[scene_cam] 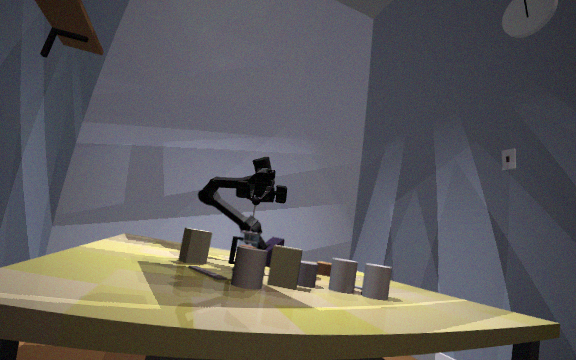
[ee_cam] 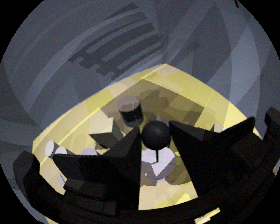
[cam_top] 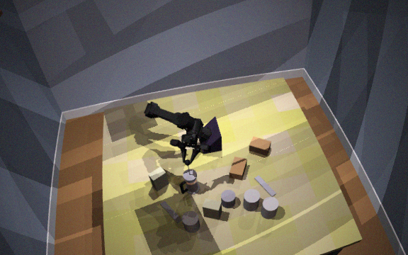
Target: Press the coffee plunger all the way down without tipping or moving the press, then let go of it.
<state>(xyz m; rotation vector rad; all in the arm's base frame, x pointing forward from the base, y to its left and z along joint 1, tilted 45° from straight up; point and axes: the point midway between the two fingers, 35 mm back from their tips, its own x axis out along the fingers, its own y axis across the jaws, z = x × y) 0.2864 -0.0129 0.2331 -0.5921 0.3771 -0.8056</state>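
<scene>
The plunger knob (ee_cam: pixel 155 135) sits clamped in the gripper (cam_top: pixel 188 162), rod raised above the press (cam_top: pixel 190 181); pushing down and releasing remain.

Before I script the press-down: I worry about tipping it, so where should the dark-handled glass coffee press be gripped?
By the round black plunger knob atop the thin upright rod, from straight above. The gripper is shut on it, directly over the coffee press.

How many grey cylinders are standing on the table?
4. Three stand in a row right of the coffee press: first, second, third. The fourth stands in shadow in front of the press. Others may be hidden behind blocks.
</scene>
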